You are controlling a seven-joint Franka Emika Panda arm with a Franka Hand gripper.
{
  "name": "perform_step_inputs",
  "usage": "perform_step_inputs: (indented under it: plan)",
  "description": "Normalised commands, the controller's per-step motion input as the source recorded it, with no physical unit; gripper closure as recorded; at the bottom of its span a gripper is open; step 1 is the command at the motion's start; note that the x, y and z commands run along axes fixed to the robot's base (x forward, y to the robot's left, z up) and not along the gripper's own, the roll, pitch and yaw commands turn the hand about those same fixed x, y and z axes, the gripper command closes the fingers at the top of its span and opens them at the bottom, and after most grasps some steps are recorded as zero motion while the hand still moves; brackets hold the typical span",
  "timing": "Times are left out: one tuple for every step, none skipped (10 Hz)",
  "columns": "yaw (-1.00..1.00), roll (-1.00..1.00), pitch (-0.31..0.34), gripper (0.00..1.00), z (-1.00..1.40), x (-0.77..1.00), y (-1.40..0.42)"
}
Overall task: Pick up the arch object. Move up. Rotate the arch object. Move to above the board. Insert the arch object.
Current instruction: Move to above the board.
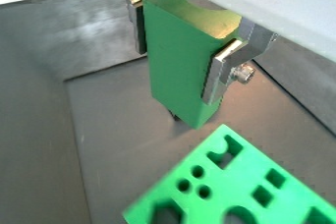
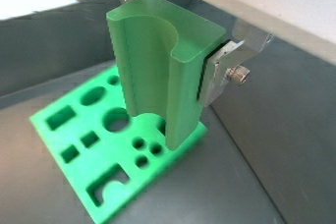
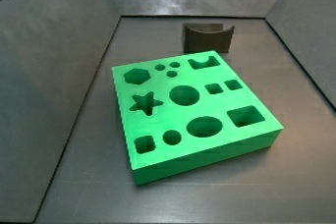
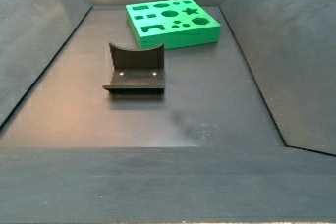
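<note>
Here, the tool (image 1: 182,56) is pinching the green arch block (image 2: 155,61) upright, hovering over the worktop; the board (image 2: 82,169) is lying just below, probably awaiting alignment before insertion.

Your gripper (image 1: 178,76) shows only in the wrist views, above the board (image 1: 178,184), and it lies outside both side views. The green grooved piece (image 2: 151,61) it clamps hides one finger almost wholly in a wrist view, and covers the board's far corner. The board's left and right corners lie inside the picture.
</note>
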Motion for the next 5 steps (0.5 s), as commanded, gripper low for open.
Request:
perform_step_inputs:
  plan:
    - [1.0, -0.02, 0.078, 1.0, 0.35, 0.38, -1.0]
    - [1.0, -0.02, 0.086, 1.0, 0.3, 0.36, -0.86]
    - [1.0, -0.02, 0.089, 1.0, 0.24, 0.31, -0.67]
    - [1.0, -0.01, 0.096, 1.0, 0.1, 0.17, -0.29]
    - [1.0, -0.01, 0.096, 1.0, 0.07, 0.14, -0.19]
